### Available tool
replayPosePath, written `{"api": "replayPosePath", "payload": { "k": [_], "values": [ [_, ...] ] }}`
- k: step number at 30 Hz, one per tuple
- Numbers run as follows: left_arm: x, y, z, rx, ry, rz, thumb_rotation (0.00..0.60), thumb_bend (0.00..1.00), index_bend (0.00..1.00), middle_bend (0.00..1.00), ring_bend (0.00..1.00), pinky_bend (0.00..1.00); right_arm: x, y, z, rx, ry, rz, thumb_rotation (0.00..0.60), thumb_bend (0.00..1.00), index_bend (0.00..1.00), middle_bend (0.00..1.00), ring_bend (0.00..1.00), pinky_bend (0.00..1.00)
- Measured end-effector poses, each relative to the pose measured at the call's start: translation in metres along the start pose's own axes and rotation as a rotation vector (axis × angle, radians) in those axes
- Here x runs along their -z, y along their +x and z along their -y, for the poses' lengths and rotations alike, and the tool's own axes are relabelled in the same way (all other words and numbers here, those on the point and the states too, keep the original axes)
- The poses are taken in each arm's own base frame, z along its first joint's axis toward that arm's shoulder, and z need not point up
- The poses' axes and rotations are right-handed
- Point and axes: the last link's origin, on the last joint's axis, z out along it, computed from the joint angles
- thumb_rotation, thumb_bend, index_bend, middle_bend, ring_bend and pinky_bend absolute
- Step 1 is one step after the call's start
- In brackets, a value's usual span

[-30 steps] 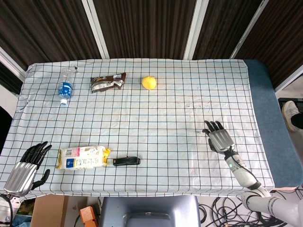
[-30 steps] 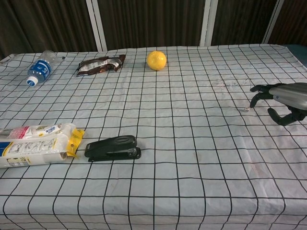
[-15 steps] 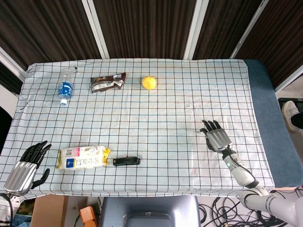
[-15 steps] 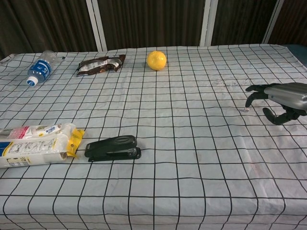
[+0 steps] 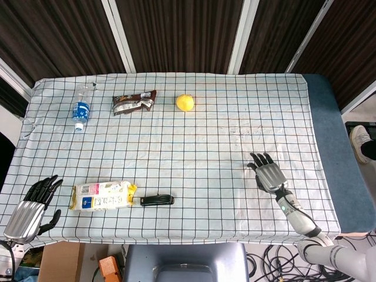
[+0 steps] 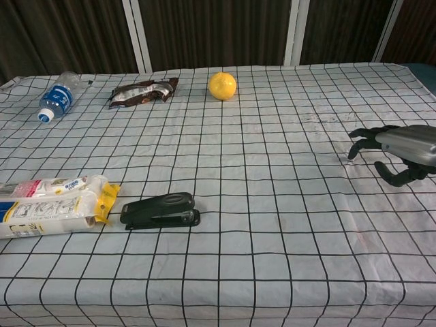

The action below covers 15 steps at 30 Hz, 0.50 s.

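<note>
- Head view: right hand (image 5: 268, 174) hovers released, fingers apart, over the table (image 5: 200, 135) near its right edge; left hand (image 5: 30, 207) released beside the front-left corner, next to a soft, crinkly packet (image 5: 101, 195) (probably light; take its middle).
- Chest view: right hand (image 6: 398, 151) holds nothing; stapler (image 6: 161, 210) just right of the packet (image 6: 51, 206).

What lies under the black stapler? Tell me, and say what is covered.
The black stapler lies flat on the checked tablecloth, beside the yellow-ended packet. Only cloth shows around it. The patch directly beneath it, and the table under the cloth, are covered.
</note>
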Motion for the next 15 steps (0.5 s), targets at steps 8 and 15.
{"api": "replayPosePath", "payload": {
  "k": [8,15],
  "values": [
    [0.001,0.0,-0.001,0.0,-0.004,-0.002,0.6,0.46,0.0,0.0,0.0,0.1,0.016,-0.004,-0.002,0.017,0.013,-0.018,0.6,0.71,0.25,0.0,0.0,0.0],
    [0.002,0.001,-0.001,-0.001,-0.004,-0.006,0.6,0.46,0.0,0.0,0.0,0.1,0.03,0.005,-0.003,0.004,0.028,-0.081,0.6,0.71,0.17,0.0,0.0,0.0]
  ]
}}
